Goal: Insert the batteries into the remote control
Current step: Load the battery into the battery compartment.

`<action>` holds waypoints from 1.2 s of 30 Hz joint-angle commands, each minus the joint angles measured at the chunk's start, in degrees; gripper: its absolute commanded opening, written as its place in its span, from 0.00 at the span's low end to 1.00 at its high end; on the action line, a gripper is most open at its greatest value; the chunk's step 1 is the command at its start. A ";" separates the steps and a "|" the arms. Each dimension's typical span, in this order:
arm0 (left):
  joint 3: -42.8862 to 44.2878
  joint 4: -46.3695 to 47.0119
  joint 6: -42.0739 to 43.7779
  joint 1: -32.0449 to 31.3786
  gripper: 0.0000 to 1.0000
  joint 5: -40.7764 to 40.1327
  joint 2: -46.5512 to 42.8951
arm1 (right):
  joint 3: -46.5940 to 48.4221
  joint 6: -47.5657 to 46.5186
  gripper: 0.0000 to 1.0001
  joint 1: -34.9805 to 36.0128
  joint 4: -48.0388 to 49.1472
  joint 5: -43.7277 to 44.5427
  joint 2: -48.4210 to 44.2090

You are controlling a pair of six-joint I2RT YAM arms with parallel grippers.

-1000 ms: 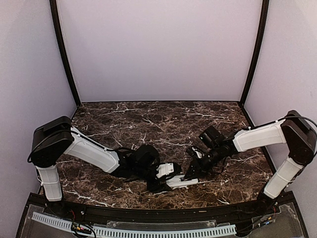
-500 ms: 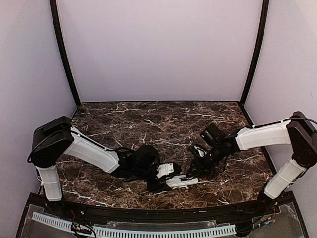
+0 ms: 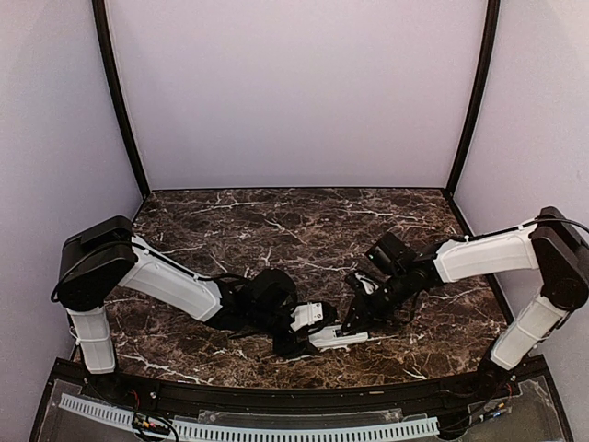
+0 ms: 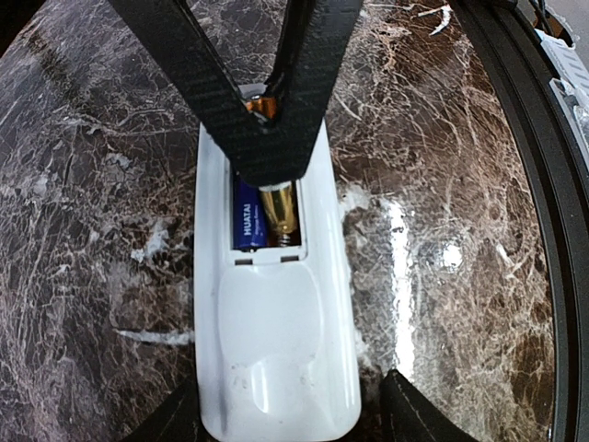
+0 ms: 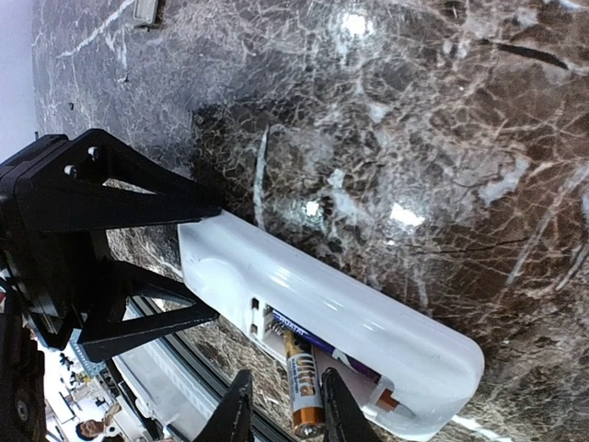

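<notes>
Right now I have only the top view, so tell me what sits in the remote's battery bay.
Observer: The left wrist view shows one blue battery lying flat in the open bay of the remote.
Operator: Report the second one.
Observer: A gold battery sits beside it, between the right end effector's parted fingers and sticking out of the bay at an angle.
Operator: Confirm the remote is held.
Observer: The left end effector holds its solid end from both sides.

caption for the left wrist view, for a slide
Right pincer is open around a gold battery partway in the open bay of the remote control, beside a blue battery already seated.
</notes>
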 commanded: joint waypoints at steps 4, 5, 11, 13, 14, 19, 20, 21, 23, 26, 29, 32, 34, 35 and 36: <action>-0.63 -5.51 -0.35 -0.55 0.63 -1.28 1.37 | 0.30 1.15 0.24 1.54 0.15 1.49 0.44; -0.63 -5.51 -0.36 -0.59 0.63 -1.31 1.47 | 0.44 1.03 0.25 1.59 -0.49 2.01 -0.05; -0.63 -5.51 -0.43 -0.55 0.63 -1.30 1.58 | 2.01 0.27 0.31 1.58 -3.49 3.58 -1.57; -0.63 -5.66 -0.40 -0.52 0.64 -1.30 1.58 | 2.39 -0.04 0.33 1.55 -4.28 3.74 -1.58; -0.63 -5.72 -0.44 -0.54 0.63 -1.28 1.55 | 2.61 -0.24 0.34 1.59 -4.90 4.06 -1.62; -0.63 -5.61 -0.47 -0.52 0.64 -1.17 1.67 | 4.12 -0.75 0.38 1.63 -8.28 5.71 -2.66; -0.63 -5.56 -0.47 -0.52 0.64 -1.17 1.66 | 4.46 -0.95 0.41 1.63 -9.10 6.19 -2.78; -0.63 -5.54 -0.46 -0.61 0.64 -1.15 1.73 | 4.94 -1.24 0.45 1.71 -10.16 6.72 -2.88; -0.69 -5.52 -0.39 -0.61 0.64 -1.17 1.78 | 5.94 -1.96 0.46 1.72 -12.26 7.61 -2.89; -0.72 -5.52 -0.51 -0.53 0.64 -1.17 1.92 | 7.52 -2.90 0.46 1.72 -15.40 9.22 -3.10; -0.93 -5.45 -0.76 -0.54 0.64 -1.22 1.94 | 9.09 -3.26 0.31 1.72 -17.75 10.89 -3.43; -1.21 -5.12 -0.86 -0.55 0.64 -1.30 1.95 | 8.66 -2.75 0.20 1.72 -17.31 10.45 -3.19; -1.26 -5.14 -0.87 -0.54 0.63 -1.33 1.95 | 7.98 -2.18 0.18 1.72 -16.82 10.53 -2.74; -1.25 -5.15 -0.88 -0.52 0.63 -1.34 1.90 | 7.64 -1.98 0.18 1.72 -16.60 10.62 -2.50; -1.25 -5.16 -0.88 -0.52 0.62 -1.30 1.89 | 7.34 -1.80 0.18 1.72 -16.28 10.67 -2.32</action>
